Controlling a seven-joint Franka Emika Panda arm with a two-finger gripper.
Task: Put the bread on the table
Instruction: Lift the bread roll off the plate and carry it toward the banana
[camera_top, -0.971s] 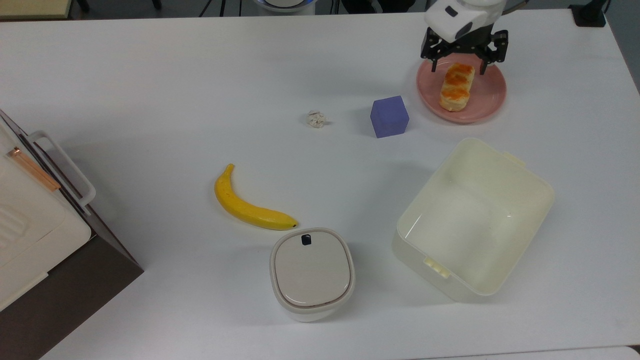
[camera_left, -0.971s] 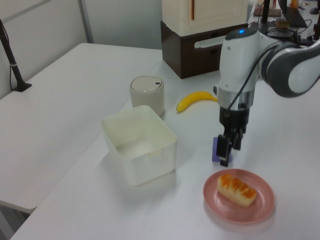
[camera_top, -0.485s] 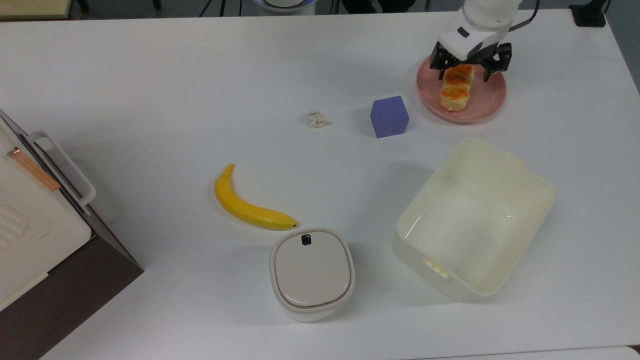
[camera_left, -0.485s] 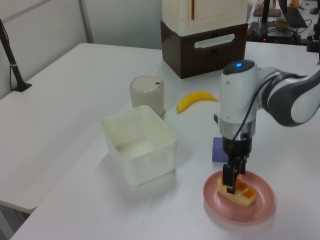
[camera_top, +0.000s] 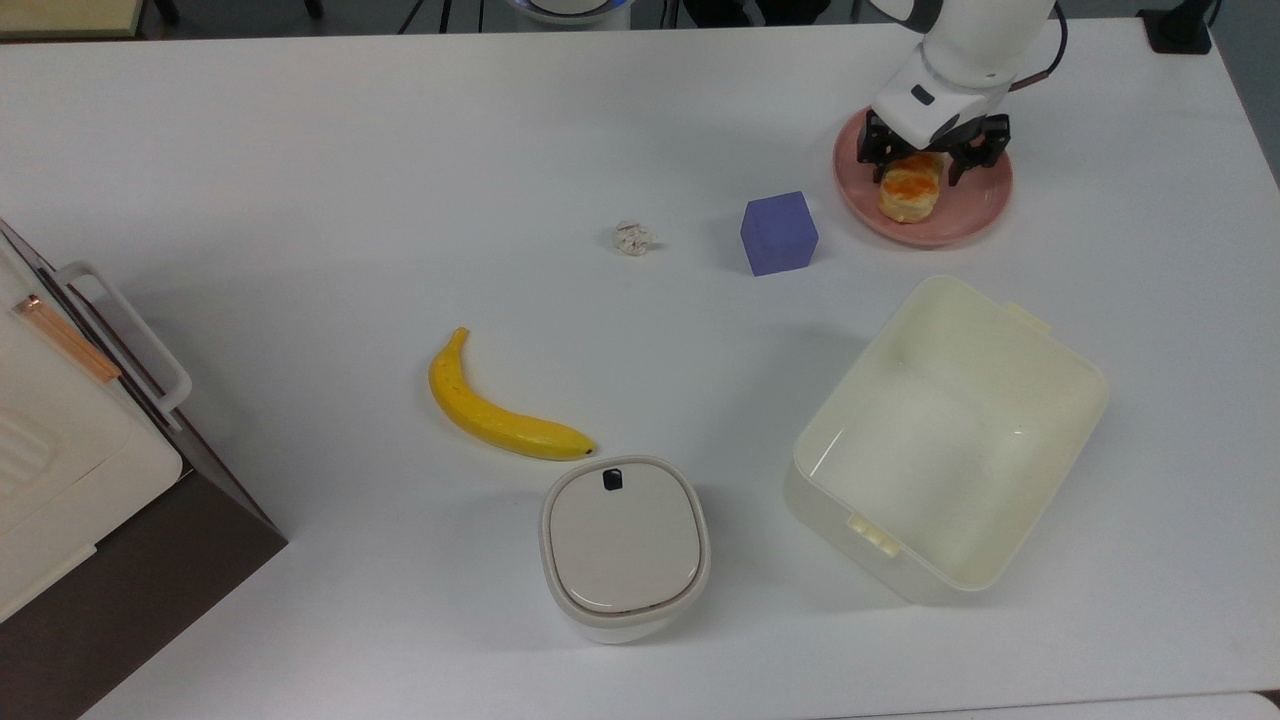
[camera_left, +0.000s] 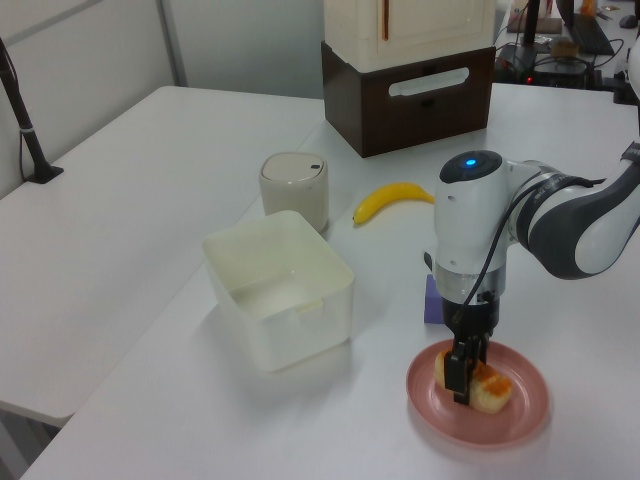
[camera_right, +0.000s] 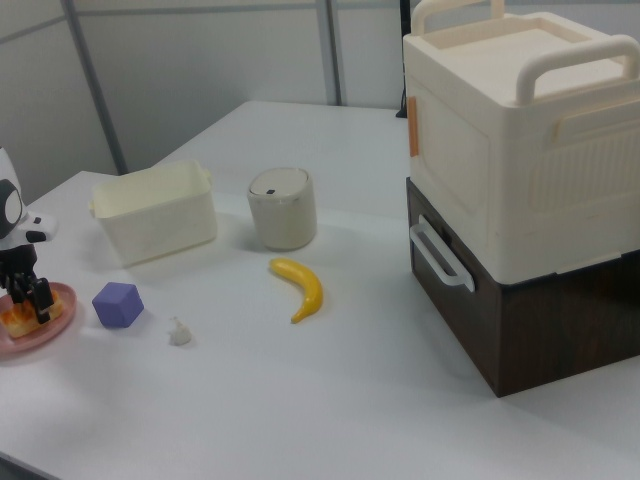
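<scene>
The bread (camera_top: 908, 195) lies on a round pink plate (camera_top: 985, 195) at the far right of the white table (camera_top: 300, 150) in the top view. My gripper (camera_top: 916, 172) has come down over the bread's far end. It is open, with one black finger on each side of the bun. The left view shows the gripper (camera_left: 462, 383) low over the plate (camera_left: 520, 415), its fingers covering part of the bread (camera_left: 488, 388). At the right view's left edge stand the gripper (camera_right: 25, 292), the bread (camera_right: 18, 318) and the plate (camera_right: 40, 335).
A purple cube (camera_top: 779, 233) sits just left of the plate in the top view, and a tiny whitish lump (camera_top: 632, 238) lies further left. An open cream bin (camera_top: 950, 440), a lidded canister (camera_top: 624, 545), a banana (camera_top: 500, 415) and a cream-and-brown box (camera_top: 60, 480) are nearer.
The gripper has dropped from above the plate's far rim down onto the plate, and its fingers now straddle the bread. The bread has not moved.
</scene>
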